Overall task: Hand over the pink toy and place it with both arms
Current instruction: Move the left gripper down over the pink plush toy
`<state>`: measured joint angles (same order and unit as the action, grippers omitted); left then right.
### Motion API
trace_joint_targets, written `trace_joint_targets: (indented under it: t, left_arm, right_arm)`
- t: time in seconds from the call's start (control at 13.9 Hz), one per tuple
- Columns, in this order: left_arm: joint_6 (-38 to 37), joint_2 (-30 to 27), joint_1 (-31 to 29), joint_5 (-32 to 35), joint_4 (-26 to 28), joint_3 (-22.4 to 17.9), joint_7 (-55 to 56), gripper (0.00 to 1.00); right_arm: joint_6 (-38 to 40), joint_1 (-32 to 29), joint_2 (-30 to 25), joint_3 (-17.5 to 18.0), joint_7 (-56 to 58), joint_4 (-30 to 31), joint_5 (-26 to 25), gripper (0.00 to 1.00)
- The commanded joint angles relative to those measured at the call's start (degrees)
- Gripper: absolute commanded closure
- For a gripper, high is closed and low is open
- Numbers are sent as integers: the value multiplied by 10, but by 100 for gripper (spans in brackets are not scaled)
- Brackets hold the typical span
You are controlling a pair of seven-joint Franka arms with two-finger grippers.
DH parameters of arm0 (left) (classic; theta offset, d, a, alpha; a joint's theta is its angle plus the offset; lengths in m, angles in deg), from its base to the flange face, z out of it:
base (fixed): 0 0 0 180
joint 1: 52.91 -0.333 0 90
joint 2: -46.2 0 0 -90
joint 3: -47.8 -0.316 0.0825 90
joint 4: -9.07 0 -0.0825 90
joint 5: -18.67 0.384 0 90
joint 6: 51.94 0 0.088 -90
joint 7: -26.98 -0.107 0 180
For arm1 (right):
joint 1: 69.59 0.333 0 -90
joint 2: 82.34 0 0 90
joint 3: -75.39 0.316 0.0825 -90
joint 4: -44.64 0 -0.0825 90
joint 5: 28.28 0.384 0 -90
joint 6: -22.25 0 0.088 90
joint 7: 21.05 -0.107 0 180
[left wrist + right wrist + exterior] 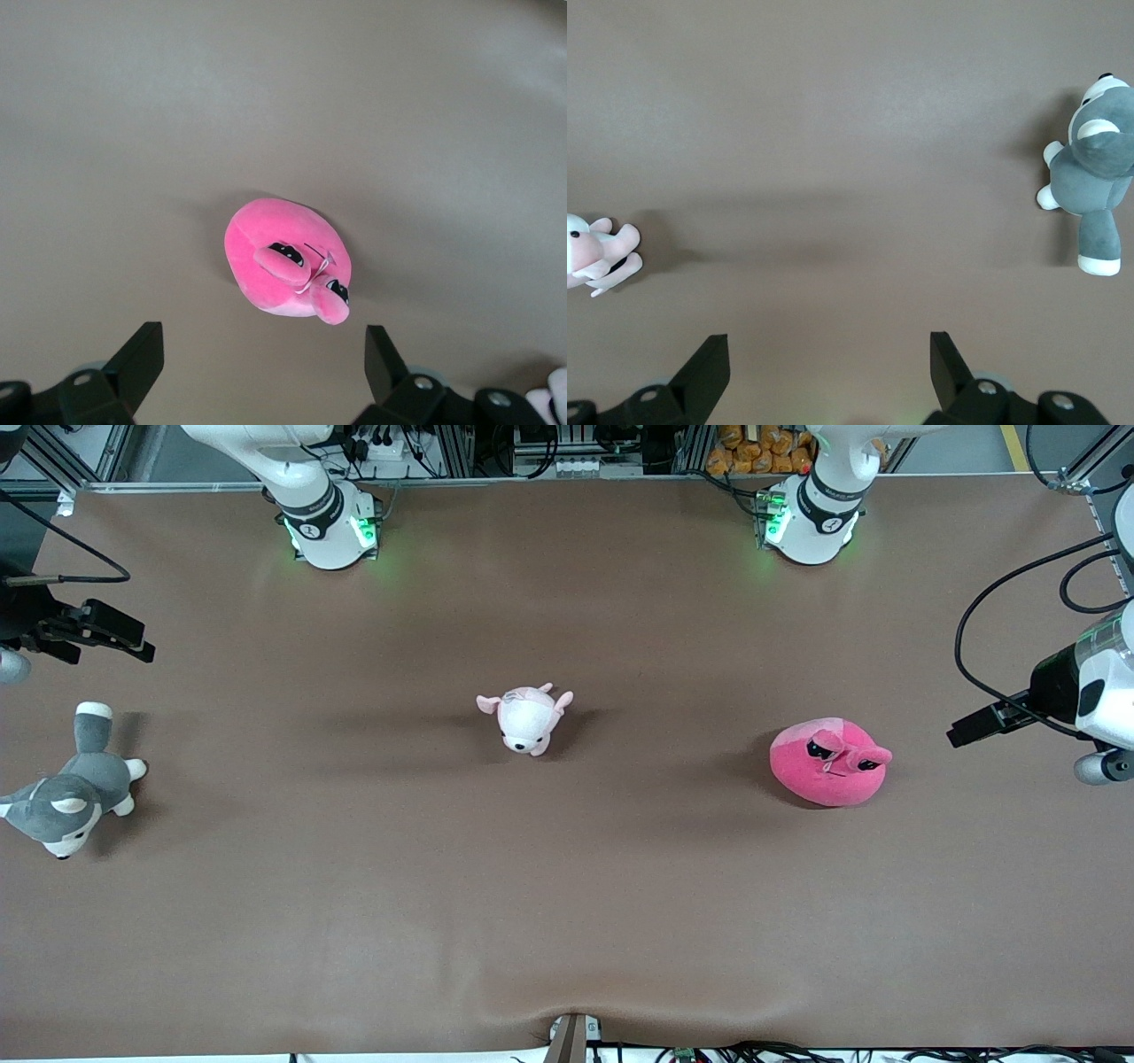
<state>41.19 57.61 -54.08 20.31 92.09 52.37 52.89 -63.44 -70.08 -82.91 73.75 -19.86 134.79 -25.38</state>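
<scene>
Nearest the front camera on my brown cloth-covered counter [567, 921] lies the grey-and-white husky plush [69, 797], on its side at the right arm's end. A little farther back, toward my left arm's end, sits the big round hot-pink plush blob [829, 763] — dark sleepy eyes on small stalks, resting on the counter with nothing touching it. In my left wrist view that pink toy [286, 262] lies clear of my jaws. Farther still, about the middle of the counter, is the small pale pink-and-white plush animal [528, 718], well apart from both others.

My left gripper [973, 729] hangs in the air over the left arm's end of the counter, near the pink blob but apart from it; its jaws stand wide with nothing between them. My right gripper [120, 638] hangs over the right arm's end, above the counter near the husky — jaws wide too, holding nothing.
</scene>
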Motion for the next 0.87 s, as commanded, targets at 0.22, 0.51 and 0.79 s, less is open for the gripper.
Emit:
trace_joint_targets:
  t: [0.22,0.51,0.79]
  left_arm:
    - [-25,14,7,-16,-6,3,247,0]
    - [-26,17,5,-2,-9,0,284,0]
    - [-25,24,-3,38,-8,-1,280,0]
  right_arm:
    - [5,-9,4,6,0,-7,-10,0]
    - [5,-9,7,6,0,-8,-11,0]
    - [3,-8,7,5,0,-8,-11,0]
